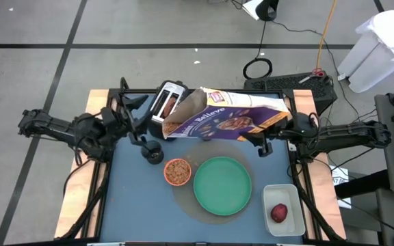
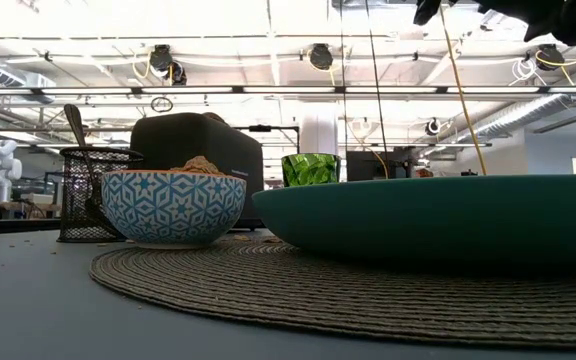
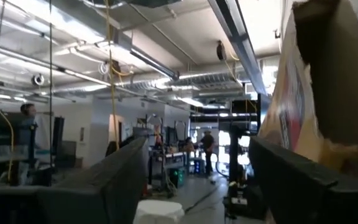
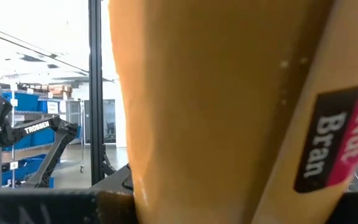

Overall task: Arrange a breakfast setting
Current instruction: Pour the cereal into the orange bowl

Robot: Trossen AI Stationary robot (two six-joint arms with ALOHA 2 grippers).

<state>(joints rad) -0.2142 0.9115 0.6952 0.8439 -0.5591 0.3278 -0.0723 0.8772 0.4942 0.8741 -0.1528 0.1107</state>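
Observation:
The purple cereal box (image 1: 228, 117) hangs on its side above the far part of the table. Its open brown end (image 1: 187, 109) points toward the table's left. My right gripper (image 1: 260, 139) is shut on it near the closed end. My left gripper (image 1: 137, 133) is open and empty left of the toaster; the box's flap (image 3: 328, 81) shows beside it. The bowl (image 1: 177, 171), blue-and-white patterned (image 2: 173, 205), holds brown cereal and sits on a woven mat beside the green plate (image 1: 222, 185). The spoon (image 2: 76, 130) stands in a black mesh cup (image 1: 154, 152). The dark-red fruit (image 1: 279, 212) lies in the white tub. My right gripper holds the cereal box near its closed end, at the orange side panel (image 4: 185, 180) along the box's near long edge (image 1: 265, 126). The fingers come level from the table's right. The box fills the wrist view and hides the fingertips. The box is lifted clear, lying on its side.
A toaster (image 1: 167, 102) stands at the far left, with something brown in its slot. The white tub (image 1: 284, 198) sits at the near right corner. A green glass (image 2: 310, 168) shows behind the plate in the low view. Bare blue table lies at the near left (image 1: 135, 212).

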